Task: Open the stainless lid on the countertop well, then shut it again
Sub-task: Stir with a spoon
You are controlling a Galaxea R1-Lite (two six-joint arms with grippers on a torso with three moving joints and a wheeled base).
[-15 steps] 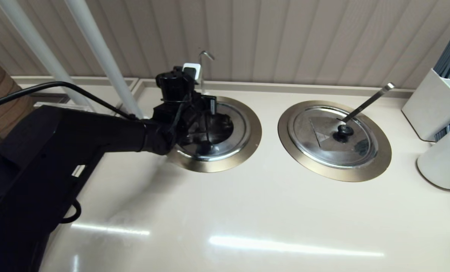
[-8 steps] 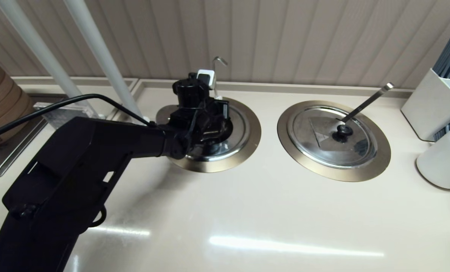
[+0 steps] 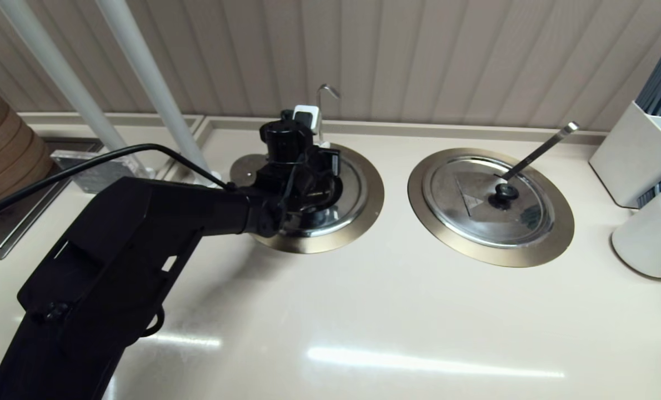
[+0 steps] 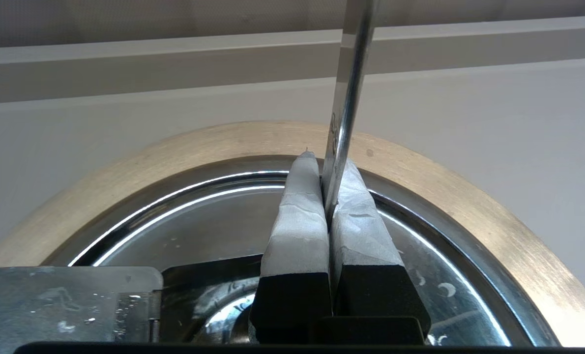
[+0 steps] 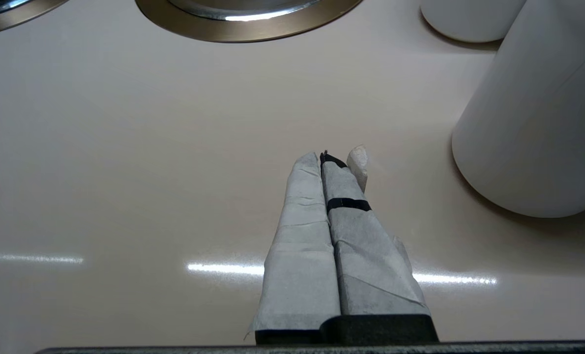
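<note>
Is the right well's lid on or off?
On. The lid lies flat inside its ring, knob up, ladle handle poking out. Left gripper is over the other well.

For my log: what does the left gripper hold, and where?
It seems the left gripper pinches the ladle handle low on its shaft, above the stainless lid.

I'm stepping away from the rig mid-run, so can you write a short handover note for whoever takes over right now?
Left gripper: shut, low over the lid, at the foot of the ladle handle. It pinches that handle.
Right gripper: shut, idle above the counter near a white cup.
Lid lies flat in the left well. A second ago it was flat too, and the left arm is still moving.
Left: probably check the seating, then let go and pull the arm back.
</note>
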